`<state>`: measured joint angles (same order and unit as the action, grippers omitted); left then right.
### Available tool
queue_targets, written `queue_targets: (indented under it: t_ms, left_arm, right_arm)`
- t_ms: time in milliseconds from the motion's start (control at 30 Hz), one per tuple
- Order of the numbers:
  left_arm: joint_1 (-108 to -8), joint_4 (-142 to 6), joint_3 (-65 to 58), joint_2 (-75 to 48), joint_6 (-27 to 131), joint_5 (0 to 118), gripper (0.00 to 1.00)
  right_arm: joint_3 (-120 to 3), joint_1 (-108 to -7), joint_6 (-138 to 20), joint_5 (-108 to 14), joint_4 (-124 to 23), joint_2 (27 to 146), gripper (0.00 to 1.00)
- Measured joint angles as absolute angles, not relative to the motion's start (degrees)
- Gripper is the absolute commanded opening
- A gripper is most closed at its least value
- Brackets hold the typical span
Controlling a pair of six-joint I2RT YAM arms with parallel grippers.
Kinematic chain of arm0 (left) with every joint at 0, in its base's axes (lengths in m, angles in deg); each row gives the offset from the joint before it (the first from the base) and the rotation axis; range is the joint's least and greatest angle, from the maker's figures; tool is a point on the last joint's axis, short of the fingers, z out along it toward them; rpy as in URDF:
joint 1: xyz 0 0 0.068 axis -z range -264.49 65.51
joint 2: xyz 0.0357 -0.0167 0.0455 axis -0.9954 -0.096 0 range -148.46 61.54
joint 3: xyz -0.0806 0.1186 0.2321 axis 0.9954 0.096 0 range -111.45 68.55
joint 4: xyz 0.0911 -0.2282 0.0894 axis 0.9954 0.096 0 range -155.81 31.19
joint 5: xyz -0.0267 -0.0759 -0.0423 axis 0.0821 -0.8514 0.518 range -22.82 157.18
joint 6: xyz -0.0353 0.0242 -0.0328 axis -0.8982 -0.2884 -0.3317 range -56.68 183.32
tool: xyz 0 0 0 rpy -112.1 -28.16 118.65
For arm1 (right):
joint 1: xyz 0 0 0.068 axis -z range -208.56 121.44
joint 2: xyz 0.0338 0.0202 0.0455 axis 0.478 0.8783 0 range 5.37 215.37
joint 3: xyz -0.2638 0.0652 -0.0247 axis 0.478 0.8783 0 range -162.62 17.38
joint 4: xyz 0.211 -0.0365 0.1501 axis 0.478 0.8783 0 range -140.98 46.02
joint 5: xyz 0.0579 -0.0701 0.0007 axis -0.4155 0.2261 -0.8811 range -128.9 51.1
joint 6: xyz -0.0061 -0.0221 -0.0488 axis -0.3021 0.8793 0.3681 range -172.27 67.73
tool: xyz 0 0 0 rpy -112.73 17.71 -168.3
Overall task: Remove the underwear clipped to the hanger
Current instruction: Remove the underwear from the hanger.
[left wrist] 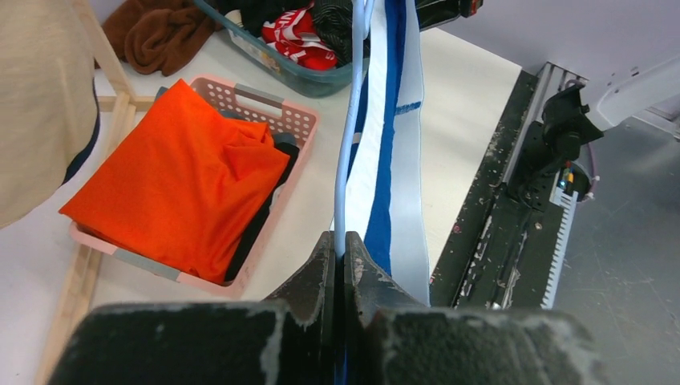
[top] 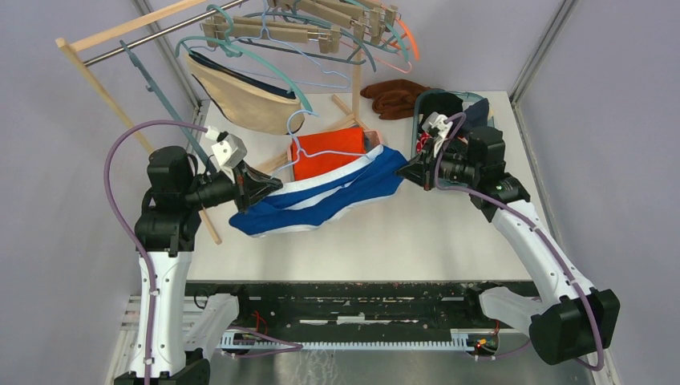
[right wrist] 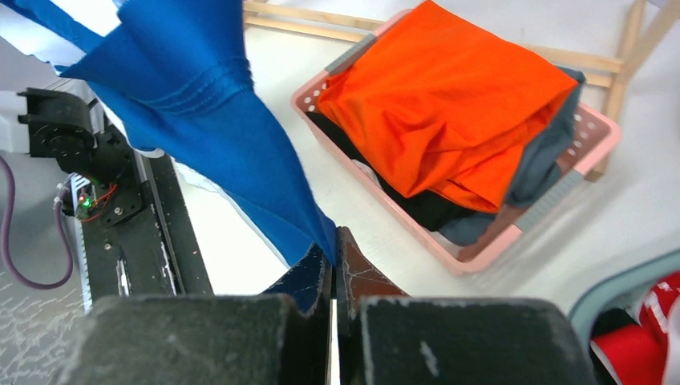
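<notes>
Two arms reach forward, level above the counter (top: 417, 249), the left hand (top: 273, 183) pinched shut on the light-blue hanger (left wrist: 345, 160) wire beside the waistband, the right hand (top: 406, 170) pinched shut on one corner of the royal blue underwear (top: 321, 200) stretched between them, a slight hold likely to slip if the clip resists.

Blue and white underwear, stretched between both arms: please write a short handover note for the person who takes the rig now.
Left gripper: jaws shut on a light blue hanger wire.
Right gripper: jaws shut on one end of the blue and white underwear.
Done: that piece is stretched above the table; clips not visible.
Left: free it from the hanger; beige underwear hangs at the rack.
</notes>
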<state>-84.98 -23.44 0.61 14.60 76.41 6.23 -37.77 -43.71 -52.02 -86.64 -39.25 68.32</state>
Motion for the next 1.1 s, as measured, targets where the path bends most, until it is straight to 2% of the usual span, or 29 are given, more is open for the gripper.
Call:
queue_targets:
  t_ms: [367,933,1100]
  left_arm:
    - [-84.6,-26.5,1.2,14.4,74.5,13.1,0.03]
    - [-84.6,-26.5,1.9,14.4,74.5,14.1,0.03]
    - [-84.1,-26.5,2.1,13.6,74.5,14.4,0.03]
  right_arm:
    - [-39.5,-38.1,-56.2,-85.3,-36.4,71.4,0.01]
    - [-39.5,-37.0,-57.5,-86.9,-35.7,71.6,0.01]
    - [-40.4,-37.1,-55.7,-89.4,-33.8,71.9,0.07]
